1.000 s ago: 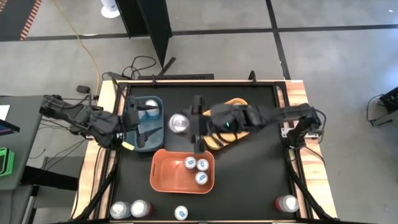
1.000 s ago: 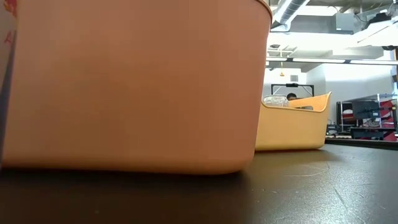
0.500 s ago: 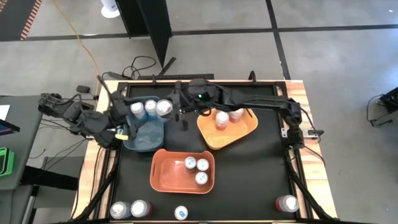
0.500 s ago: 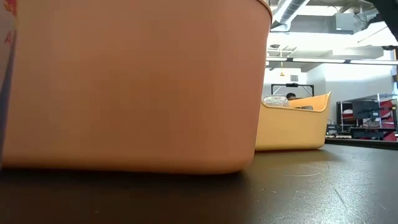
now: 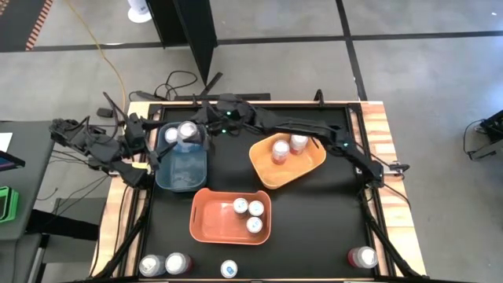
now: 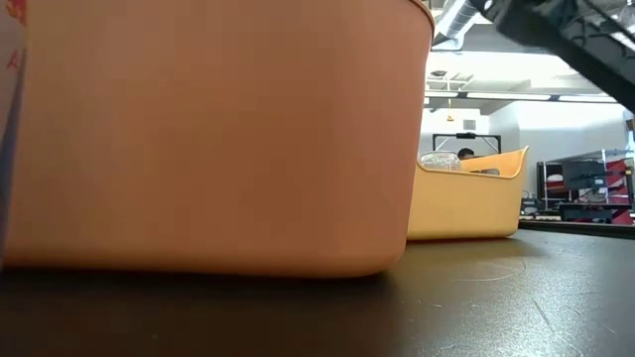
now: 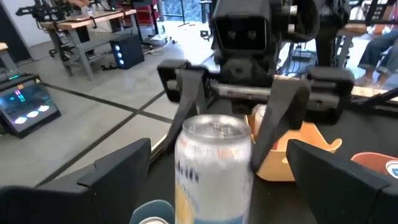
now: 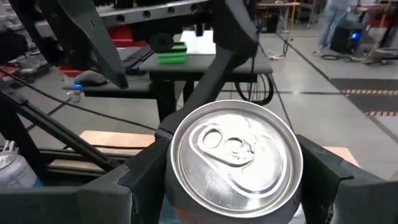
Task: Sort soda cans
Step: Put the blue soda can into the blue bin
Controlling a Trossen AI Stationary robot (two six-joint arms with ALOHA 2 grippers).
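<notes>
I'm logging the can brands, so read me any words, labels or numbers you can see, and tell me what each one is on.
No text can be read in any view.
Held can in the right gripper: blue print on its label, too blurred to read.
Its silver top: no lettering legible.
Cans in the orange bin: blue-marked tops, too small to read.
Blue bin, yellow bin: no markings visible.

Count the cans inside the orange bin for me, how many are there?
3. All sit in the orange bin, near its right end: one can at the back left, one can beside it, and one can nearest the front. None looks hidden.
</notes>
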